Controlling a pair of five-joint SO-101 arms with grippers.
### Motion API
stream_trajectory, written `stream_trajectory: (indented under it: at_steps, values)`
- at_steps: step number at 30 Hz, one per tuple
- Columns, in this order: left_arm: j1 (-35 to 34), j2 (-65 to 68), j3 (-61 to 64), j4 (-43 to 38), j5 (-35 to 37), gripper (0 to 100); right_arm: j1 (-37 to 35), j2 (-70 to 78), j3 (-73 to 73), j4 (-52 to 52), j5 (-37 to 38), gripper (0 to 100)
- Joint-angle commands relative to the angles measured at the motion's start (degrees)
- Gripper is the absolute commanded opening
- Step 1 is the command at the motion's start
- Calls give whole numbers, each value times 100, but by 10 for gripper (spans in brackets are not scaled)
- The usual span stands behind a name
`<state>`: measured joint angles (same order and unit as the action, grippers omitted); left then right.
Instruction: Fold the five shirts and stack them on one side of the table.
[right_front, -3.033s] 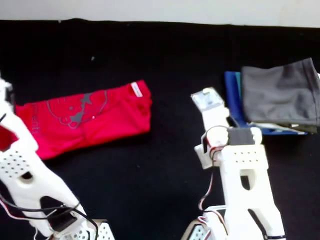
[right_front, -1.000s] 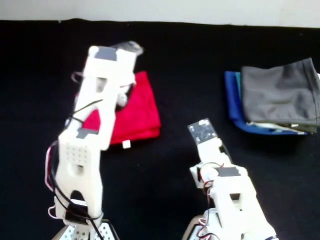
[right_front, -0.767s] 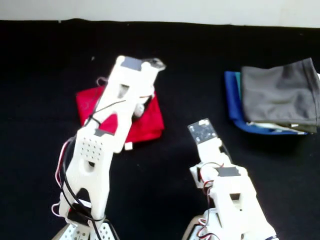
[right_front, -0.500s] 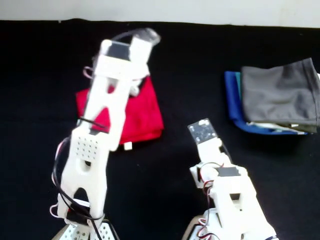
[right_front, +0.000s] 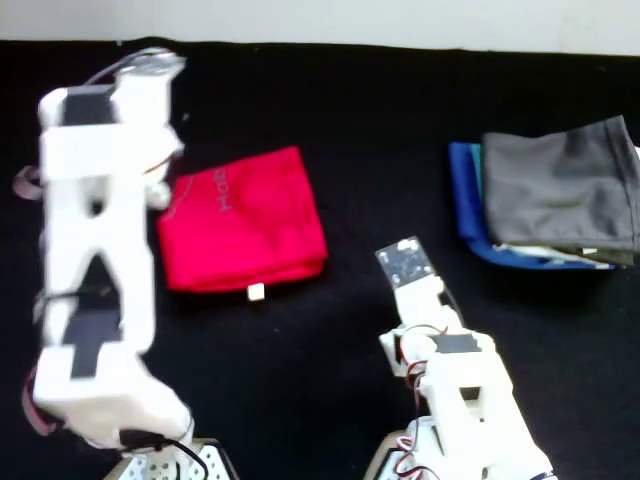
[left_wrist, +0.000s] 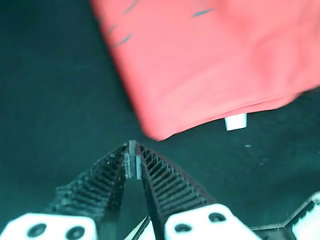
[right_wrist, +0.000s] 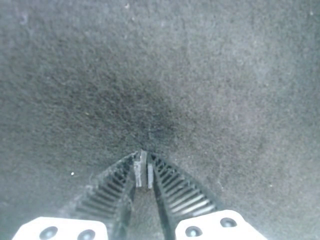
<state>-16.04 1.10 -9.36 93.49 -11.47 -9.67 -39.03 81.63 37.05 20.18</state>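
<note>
Both claws are pressed together and hold nothing. The left claw (left_wrist: 133, 161) has its ribbed black fingers meeting at the tips, and it hangs over bare black cloth just beside an edge of the red shirt (left_wrist: 200, 60), apart from it. The right claw (right_wrist: 143, 173) is likewise closed tip to tip, pointing down at the dark cloth; whether it touches the cloth I cannot tell.

From above, the red shirt (right_front: 245, 220) lies folded into a rough square on the left half of the tabletop (right_front: 380, 130), grey print showing along one side and a small white tag (right_front: 256, 292) poking out from its near edge. The left arm stands just to its left. On the right side sits a stack of folded shirts, a grey shirt (right_front: 560, 190) on top and a blue shirt (right_front: 463, 195) showing beneath it, well apart from the red one.

Black cloth covers the tabletop, and a pale wall (right_front: 400, 20) runs along its far edge.
</note>
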Motion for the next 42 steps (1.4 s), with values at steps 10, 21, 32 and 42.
stream_trajectory:
  at_steps: [10, 21, 32, 42]
  values:
    - [-13, -2527, 5701, -4229, 44, 8, 4, 66, -2290, 1710, -422, 9]
    - [286, -2607, 5745, -4615, 44, 8, -971, 75, -3266, 2149, -440, 9]
    - [734, -2598, 6237, -5011, 413, 8, -1147, 505, -4444, 2308, -949, 10]
    - [-180, -2826, 6246, -5204, 158, 8, -1587, 2818, -7213, 3521, -967, 50]
